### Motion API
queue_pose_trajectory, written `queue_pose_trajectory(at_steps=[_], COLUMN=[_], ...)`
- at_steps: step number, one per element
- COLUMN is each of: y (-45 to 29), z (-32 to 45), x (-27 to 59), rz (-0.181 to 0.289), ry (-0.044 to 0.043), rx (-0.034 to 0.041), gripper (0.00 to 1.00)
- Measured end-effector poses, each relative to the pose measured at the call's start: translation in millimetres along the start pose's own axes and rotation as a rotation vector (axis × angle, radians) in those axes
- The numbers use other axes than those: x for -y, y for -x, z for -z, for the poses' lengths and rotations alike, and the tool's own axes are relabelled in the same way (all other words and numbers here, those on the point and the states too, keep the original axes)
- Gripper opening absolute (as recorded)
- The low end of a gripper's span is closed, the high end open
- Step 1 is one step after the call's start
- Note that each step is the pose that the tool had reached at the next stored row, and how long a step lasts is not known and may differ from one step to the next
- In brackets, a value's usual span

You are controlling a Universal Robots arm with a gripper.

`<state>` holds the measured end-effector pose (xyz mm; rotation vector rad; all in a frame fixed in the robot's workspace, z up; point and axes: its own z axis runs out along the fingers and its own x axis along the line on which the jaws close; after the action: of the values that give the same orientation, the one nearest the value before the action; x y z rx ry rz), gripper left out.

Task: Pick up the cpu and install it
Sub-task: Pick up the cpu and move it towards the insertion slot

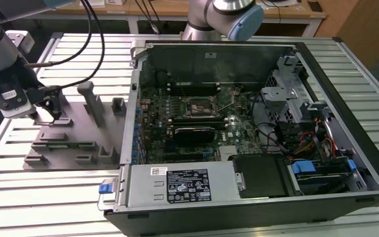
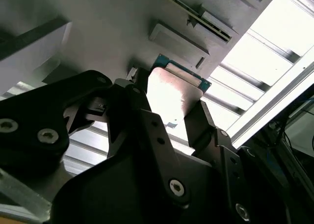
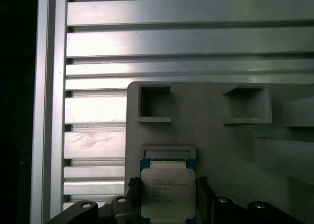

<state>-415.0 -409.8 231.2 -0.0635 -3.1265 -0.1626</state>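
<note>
The cpu, a small square chip with a silvery top and a blue-green rim, sits between my gripper's two black fingers. They press on its opposite edges. In the second wrist view the cpu is in the same grip just over the grey holder tray. In the exterior view my gripper hangs over the far left part of the tray, left of the open computer case. The bare processor socket lies in the middle of the motherboard.
Tall grey posts stand on the tray to the exterior view's right of my gripper. Cables run down to my wrist. My arm's base stands behind the case. Everything rests on a slatted aluminium table. Square pockets lie in the tray.
</note>
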Motion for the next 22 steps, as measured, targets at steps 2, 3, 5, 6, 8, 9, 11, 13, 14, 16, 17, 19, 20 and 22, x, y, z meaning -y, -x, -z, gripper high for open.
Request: queue_pose_trajectory(at_steps=[2,3,5,6,8,9,11,13,14,16,17,19,20,22], y=[0.0,-0.1,-0.1,-0.1,-0.1,-0.2,-0.2,-0.2,-0.2,-0.3,-0.3,-0.3,-0.3,-0.4], z=[2.5,3.8,6.3,7.7,10.2,11.5,14.2,16.7,17.9,20.3,21.4,23.9,25.1,27.5], x=[-0.3,-0.4,-0.7,-0.8,-1.1,-1.2,-1.5,-1.7,-1.9,-2.1,-2.2,-2.5,-2.6,-2.9], rz=[0.0,0.0,0.0,0.0,0.0,0.0,0.0,0.0,0.0,0.0,0.0,0.0,0.0,0.0], ry=[0.0003,0.0005,0.0007,0.0007,0.0009,0.001,0.0011,0.0011,0.0012,0.0012,0.0012,0.0013,0.0014,0.0014], rx=[0.0,-0.0001,-0.0001,-0.0001,0.0,-0.0001,0.0,-0.0001,-0.0001,-0.0001,-0.0002,-0.0001,-0.0001,-0.0001], gripper=[0.54,0.54,0.54,0.54,0.54,0.54,0.54,0.54,0.54,0.54,0.54,0.54,0.54,0.54])
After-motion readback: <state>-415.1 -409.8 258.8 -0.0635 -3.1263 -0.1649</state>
